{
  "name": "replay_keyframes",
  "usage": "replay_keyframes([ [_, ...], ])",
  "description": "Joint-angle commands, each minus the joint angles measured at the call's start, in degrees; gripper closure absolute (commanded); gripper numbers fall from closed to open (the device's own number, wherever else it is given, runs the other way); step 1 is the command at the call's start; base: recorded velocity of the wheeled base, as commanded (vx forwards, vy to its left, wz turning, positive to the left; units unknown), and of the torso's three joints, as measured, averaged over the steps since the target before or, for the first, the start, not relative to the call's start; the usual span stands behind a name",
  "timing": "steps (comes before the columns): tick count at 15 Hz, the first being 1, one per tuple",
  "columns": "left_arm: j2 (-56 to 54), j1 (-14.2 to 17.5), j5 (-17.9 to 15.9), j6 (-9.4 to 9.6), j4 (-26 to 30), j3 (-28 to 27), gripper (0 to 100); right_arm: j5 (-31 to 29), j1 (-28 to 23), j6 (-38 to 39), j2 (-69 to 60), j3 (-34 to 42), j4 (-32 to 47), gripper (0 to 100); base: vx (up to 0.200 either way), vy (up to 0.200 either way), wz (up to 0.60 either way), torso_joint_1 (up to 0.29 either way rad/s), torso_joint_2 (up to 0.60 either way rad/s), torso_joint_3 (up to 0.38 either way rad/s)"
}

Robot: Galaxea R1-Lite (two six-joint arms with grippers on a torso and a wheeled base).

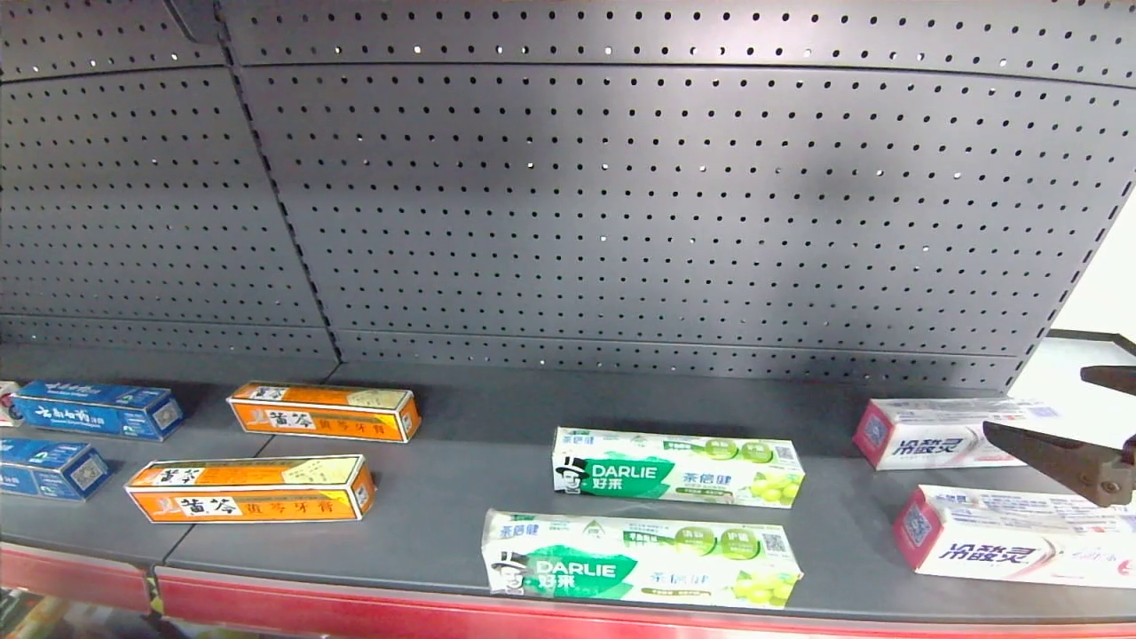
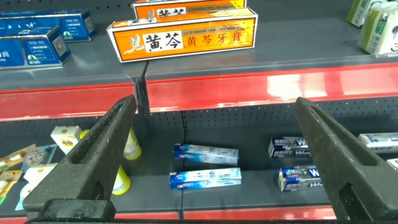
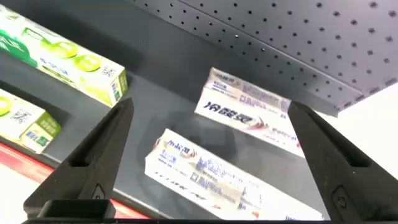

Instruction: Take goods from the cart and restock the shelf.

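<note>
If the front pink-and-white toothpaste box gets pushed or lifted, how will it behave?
The front pink-and-white box lies flat on its broad face, so it should slide, not roll. Looks like thin carton: probably light, may dent if squeezed hard.

We lose the front white-and-pink box (image 1: 1012,537) past the 3 o'clock edge of the head view. The right gripper (image 1: 1034,401) is cut off there behind its jaws. The front blue box (image 1: 49,469) is clipped at 9 o'clock, and above it sits an edge sliver (image 1: 7,401) we can't identify. The lower-shelf packets (image 2: 18,168) are partly behind a jaw of the left gripper (image 2: 214,102).
</note>
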Motion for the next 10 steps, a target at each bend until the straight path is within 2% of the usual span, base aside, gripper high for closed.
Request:
replay_keyframes([
  [1,0.0,0.0,0.0,0.0,0.0,0.0,0,0.0,-0.3,0.8,-2.0,0.9,-0.1,0,0.0,0.0,-0.6,0.002,0.0,-0.002],
  [2,0.0,0.0,0.0,0.0,0.0,0.0,0,0.1,-0.3,1.2,-1.9,0.9,-0.2,0,0.0,0.0,-0.6,0.002,0.01,0.002],
  [10,0.0,0.0,0.0,0.0,0.0,0.0,0,0.3,-0.2,1.4,-1.5,1.0,-0.3,0,0.0,0.0,0.0,0.0,0.0,0.0],
])
